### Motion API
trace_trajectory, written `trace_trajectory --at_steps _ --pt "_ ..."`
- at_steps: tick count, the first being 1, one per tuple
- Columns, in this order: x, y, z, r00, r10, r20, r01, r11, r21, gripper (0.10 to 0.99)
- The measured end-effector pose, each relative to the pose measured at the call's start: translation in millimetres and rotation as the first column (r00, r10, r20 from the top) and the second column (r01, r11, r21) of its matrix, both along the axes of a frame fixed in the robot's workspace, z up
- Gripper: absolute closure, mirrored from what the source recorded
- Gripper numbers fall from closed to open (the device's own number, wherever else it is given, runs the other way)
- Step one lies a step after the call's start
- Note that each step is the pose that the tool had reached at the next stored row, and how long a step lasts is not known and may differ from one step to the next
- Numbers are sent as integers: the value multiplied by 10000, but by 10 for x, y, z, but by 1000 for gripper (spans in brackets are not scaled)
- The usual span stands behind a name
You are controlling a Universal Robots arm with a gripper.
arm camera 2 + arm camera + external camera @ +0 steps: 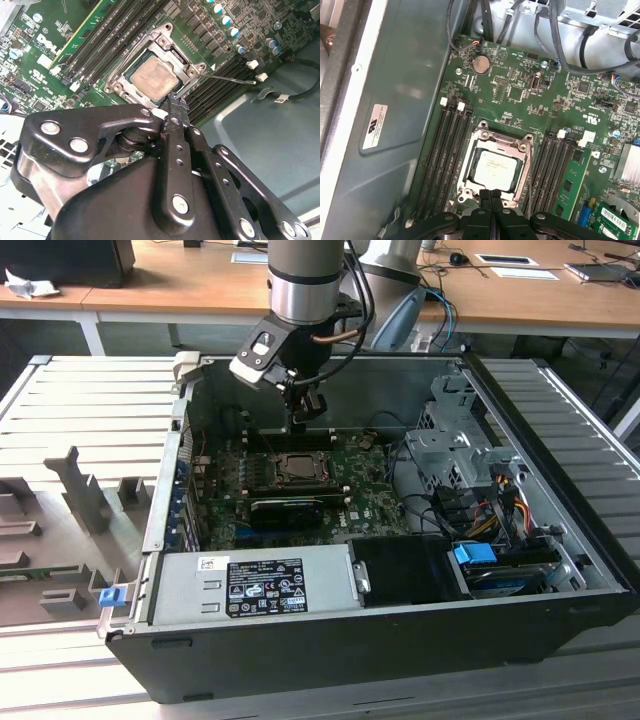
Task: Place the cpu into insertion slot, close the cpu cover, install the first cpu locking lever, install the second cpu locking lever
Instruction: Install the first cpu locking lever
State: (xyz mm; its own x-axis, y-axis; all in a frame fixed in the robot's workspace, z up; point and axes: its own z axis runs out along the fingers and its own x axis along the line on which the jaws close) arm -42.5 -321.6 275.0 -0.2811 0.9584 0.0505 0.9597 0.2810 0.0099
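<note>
My gripper (490, 193), jaws pressed together, at the rim of the cpu cover (501, 142) lying over the cpu (494, 169); I would press squarely, without sliding

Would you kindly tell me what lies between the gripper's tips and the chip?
In the first wrist view, the near rim of the metal cover lies between the gripper and the chip.

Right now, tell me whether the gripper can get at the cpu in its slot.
Probably yes. The gripper hangs at the edge of the cpu cover, with nothing over the cpu. The cover frames the chip's edges, though, so likely only its bare top can be touched.
</note>
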Motion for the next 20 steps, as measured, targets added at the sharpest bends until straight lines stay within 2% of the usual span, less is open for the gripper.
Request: trace_trajectory --at_steps 10,20 --pt "0 0 0 9988 493 0 -493 9988 0 980" --pt "0 0 0 9915 1297 0 -1297 9915 1 980"
